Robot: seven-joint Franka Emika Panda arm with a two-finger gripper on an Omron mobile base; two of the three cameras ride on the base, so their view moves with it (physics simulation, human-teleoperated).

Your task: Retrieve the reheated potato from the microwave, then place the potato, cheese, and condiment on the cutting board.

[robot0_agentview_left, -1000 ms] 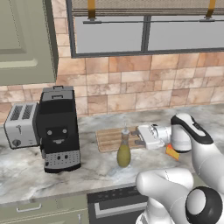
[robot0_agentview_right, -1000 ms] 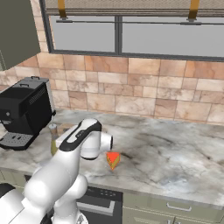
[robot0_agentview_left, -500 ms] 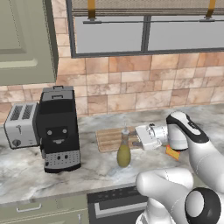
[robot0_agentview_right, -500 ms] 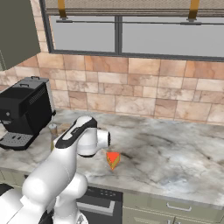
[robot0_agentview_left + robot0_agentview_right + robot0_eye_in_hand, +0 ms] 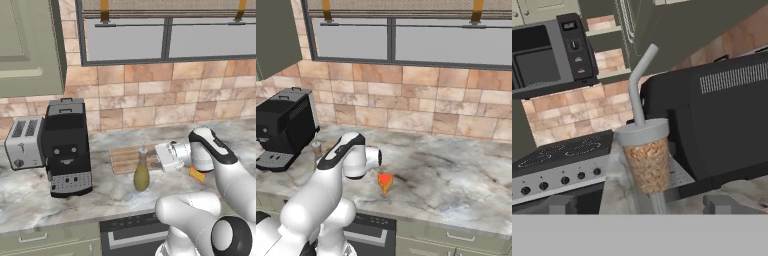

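Because the white arm's two-finger gripper (image 5: 161, 157) stands with its jaws spread as wide as they go and nothing between them, nothing has been picked up at this moment. In the hand view its dark fingertips (image 5: 562, 204) frame the top of the olive-yellow pear-shaped condiment bottle (image 5: 141, 173), where a cork-like stopper under a grey collar carries a bent spout. The bottle stands upright on the marble counter (image 5: 105, 192), just in front of the flat light-brown slatted wooden cutting board (image 5: 125, 159). It looks like the next thing to be grasped. The small orange-yellow wedge of cheese (image 5: 385, 183) lies on the counter close under the forearm, apart from the board. Beyond the bottle sits the boxy black coffee machine (image 5: 67, 147), with a silver toaster (image 5: 23, 149) beside it. Farthest off, past a stove top (image 5: 562, 160), hangs the large black microwave (image 5: 547, 50) with its dial strip. Its door looks closed, and whether the potato is inside cannot be told. The chief risk is height: the hand is level with the slim neck, so closing there may tip the top-light bottle or slip off the stopper. A sideways nudge could knock it over toward the board, and a swing of the arm could sweep the cheese away.
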